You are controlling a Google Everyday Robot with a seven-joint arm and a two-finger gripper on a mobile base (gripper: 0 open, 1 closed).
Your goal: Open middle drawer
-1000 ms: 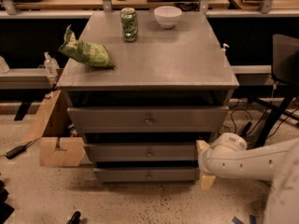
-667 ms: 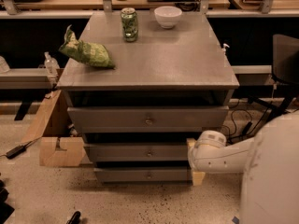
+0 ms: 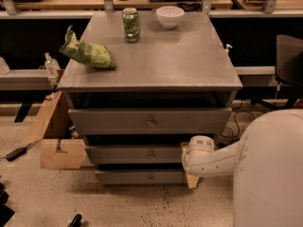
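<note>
The grey cabinet (image 3: pixel 151 65) has three drawers. The middle drawer (image 3: pixel 128 155) is the second one down, with a small brass knob (image 3: pixel 151 154) at its centre, and its front sits nearly flush between the top drawer (image 3: pixel 113 121) and the lowest drawer (image 3: pixel 123 177). My white arm (image 3: pixel 265 169) reaches in from the lower right. My gripper (image 3: pixel 187 163) is at the right end of the middle drawer's front, to the right of the knob and apart from it. One tan finger (image 3: pixel 183 147) shows above the white wrist and one below, spread apart with nothing held.
On the cabinet top lie a green chip bag (image 3: pixel 87 53), a green can (image 3: pixel 131 25) and a white bowl (image 3: pixel 170 16). A cardboard box (image 3: pixel 59 148) stands on the floor at the left. A dark chair (image 3: pixel 289 63) is at the right. Cables trail on the floor.
My arm has swung left and closer to the cabinet, bringing the gripper from beside the right edge onto the right end of the middle drawer's front. The drawers have not moved.
</note>
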